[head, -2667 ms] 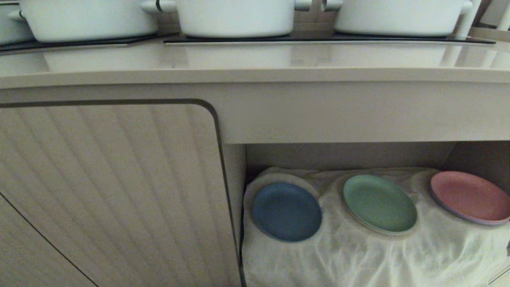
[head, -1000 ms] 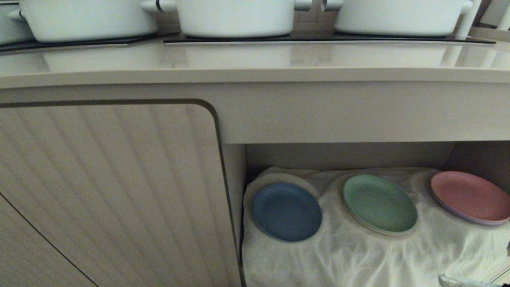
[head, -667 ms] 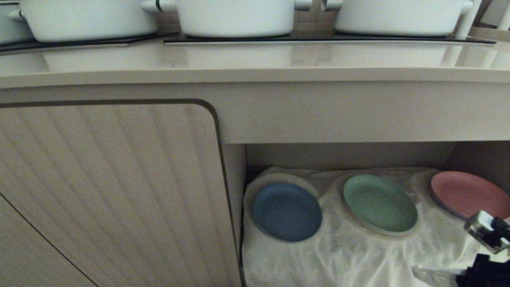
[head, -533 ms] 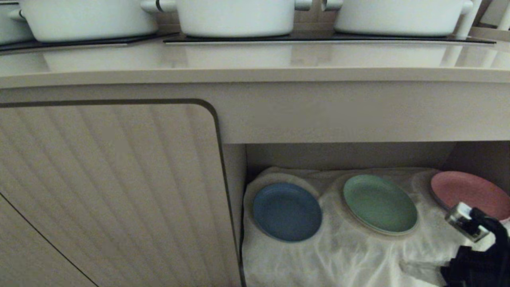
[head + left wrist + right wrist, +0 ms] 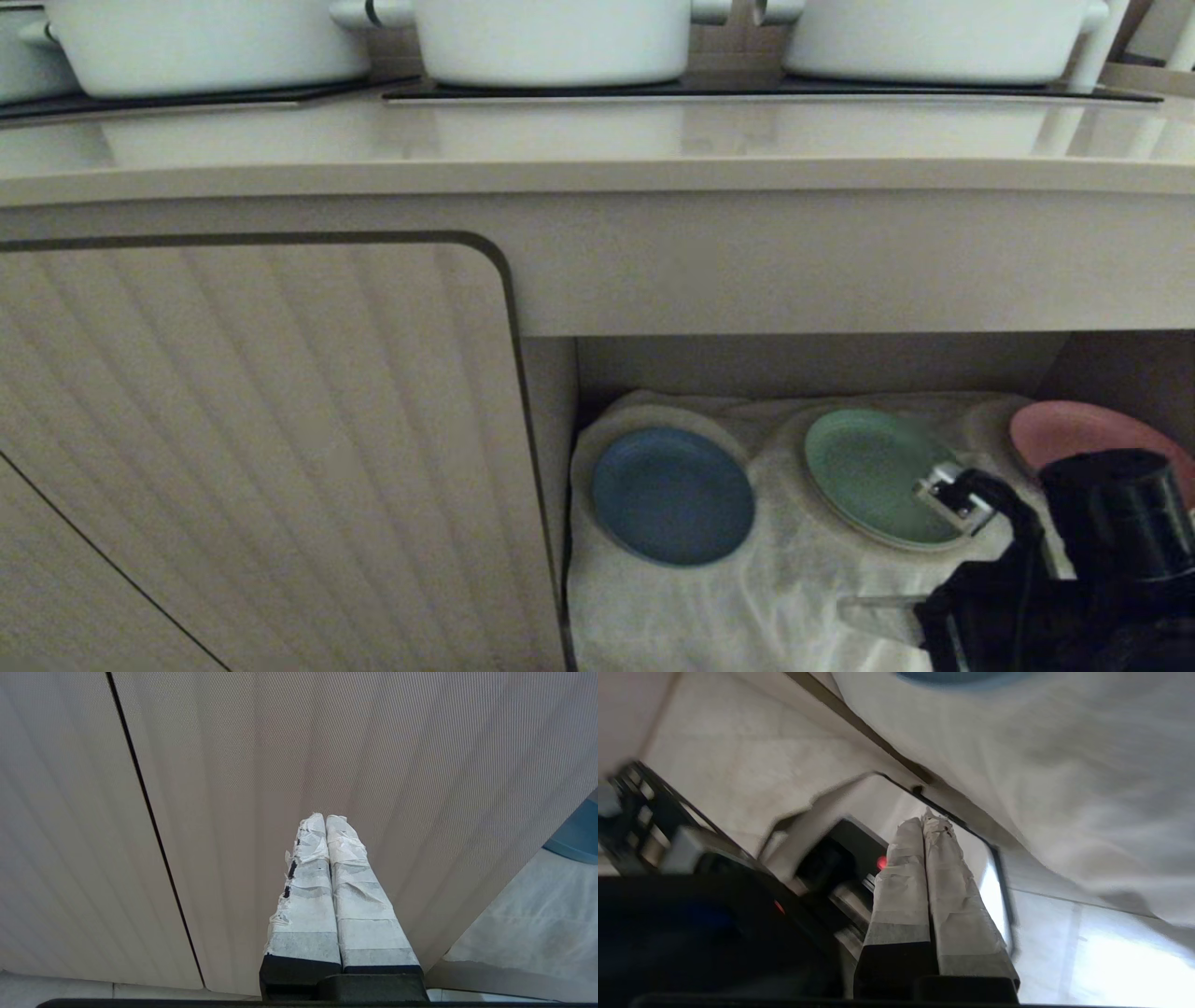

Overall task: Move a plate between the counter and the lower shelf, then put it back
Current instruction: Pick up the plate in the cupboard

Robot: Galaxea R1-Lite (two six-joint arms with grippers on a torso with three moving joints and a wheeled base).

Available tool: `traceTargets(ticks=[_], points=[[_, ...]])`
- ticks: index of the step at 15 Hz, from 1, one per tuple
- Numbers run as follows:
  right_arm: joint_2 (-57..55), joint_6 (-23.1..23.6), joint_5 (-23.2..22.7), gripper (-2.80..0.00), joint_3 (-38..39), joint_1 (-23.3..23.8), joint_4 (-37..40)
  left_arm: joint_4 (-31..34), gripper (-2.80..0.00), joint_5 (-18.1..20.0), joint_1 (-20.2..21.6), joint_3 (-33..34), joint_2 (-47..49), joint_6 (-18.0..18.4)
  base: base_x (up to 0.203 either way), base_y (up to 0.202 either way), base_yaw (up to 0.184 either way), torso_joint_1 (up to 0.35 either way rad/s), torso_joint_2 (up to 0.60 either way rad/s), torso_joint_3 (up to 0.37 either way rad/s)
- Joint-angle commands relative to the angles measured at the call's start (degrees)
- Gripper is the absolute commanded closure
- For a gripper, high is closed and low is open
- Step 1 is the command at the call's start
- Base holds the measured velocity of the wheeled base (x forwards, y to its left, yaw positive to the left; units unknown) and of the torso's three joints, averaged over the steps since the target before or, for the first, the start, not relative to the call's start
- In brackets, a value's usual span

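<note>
The plate [image 5: 672,496] is located at the left end of the shelf [image 5: 747,607], near the cabinet door [image 5: 261,448]. It lies flat on the white cloth [image 5: 794,597], open face up, seated on a round bump in the fabric. A green plate [image 5: 873,471] lies to its right and a pink plate [image 5: 1064,429] further right; the three are set apart, not touching.

Being round, the plate has no long axis; only its flat plane is to be considered, and that plane appears tipped slightly toward the near side. It is judged to be light, stiff and matte, so little slip is expected, though breakage from a drop cannot be ruled out. The low raised rim is the only place to take hold. The near or right part of the rim is judged the most accessible. One finger would have to pass under the rim, and the soft cloth may be caught with it.

The right hand [image 5: 927,816] is seen with its taped fingers [image 5: 901,896] pressed together, holding nothing. In the head view the right arm [image 5: 1027,579] is at the near right of the shelf, well apart from the plate.

The left hand [image 5: 325,819] is parked facing the cabinet door, fingers together and empty.

The worktop [image 5: 597,140] above carries white pots [image 5: 551,37].
</note>
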State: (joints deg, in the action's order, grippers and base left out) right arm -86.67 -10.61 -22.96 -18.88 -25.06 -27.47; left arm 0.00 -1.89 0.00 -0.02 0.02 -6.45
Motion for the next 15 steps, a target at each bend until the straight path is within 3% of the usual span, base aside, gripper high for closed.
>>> traceTargets(ticks=[1, 8, 15], points=[[-4.8, -2.6, 2.9, 0.0, -0.1, -3.2, -2.5, 0.0, 0.0, 0.0, 0.0, 0.0, 0.0, -0.1, 0.0, 0.0, 0.0, 0.0, 0.0, 0.0], [-14.0, -9.4, 11.1, 0.0, -6.7, -4.8, -6.6, 0.0, 0.0, 0.0, 0.0, 0.0, 0.0, -0.1, 0.0, 0.0, 0.0, 0.0, 0.0, 0.0], [-22.6, -10.8, 16.5, 0.0, -13.6, -4.4, -6.8, 0.0, 0.0, 0.0, 0.0, -0.1, 0.0, 0.0, 0.0, 0.0, 0.0, 0.0, 0.0, 0.0]])
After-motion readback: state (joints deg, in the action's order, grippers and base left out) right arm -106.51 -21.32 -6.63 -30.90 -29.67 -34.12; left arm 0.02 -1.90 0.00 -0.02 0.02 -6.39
